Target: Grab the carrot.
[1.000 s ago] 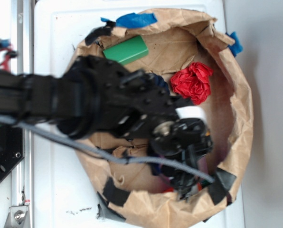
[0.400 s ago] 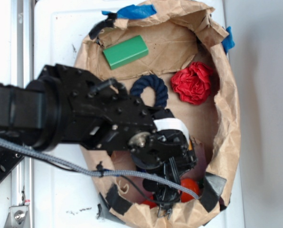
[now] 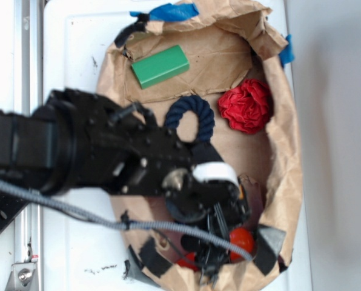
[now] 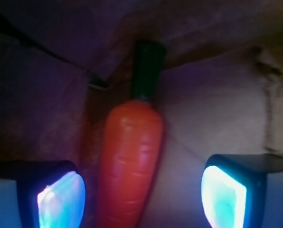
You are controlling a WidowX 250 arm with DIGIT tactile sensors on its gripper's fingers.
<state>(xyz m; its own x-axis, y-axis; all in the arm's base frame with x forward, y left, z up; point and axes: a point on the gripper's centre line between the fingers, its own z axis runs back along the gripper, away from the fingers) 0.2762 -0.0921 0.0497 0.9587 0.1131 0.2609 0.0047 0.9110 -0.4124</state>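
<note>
Crumpled brown paper nest (image 3: 229, 54) on white table (image 3: 71, 36), gripper (image 4: 141, 194) wide open, empty, straddling carrot (image 4: 129, 161)

pincer (image 3: 214, 257) moved sideways over carrot (image 4: 129, 161), seemingly no lower

Glossy plastic carrot (image 4: 129, 161), crumpled paper (image 3: 217, 54)

From above, the black arm (image 3: 108, 151) covers most of the carrot (image 3: 241, 239), leaving only two orange bits either side of the gripper (image 3: 212, 257). Its fingertips are too dark and blurred to judge. In the wrist view the carrot's tip runs off the bottom edge, and both pads (image 4: 61, 197) are cut off there too
</note>
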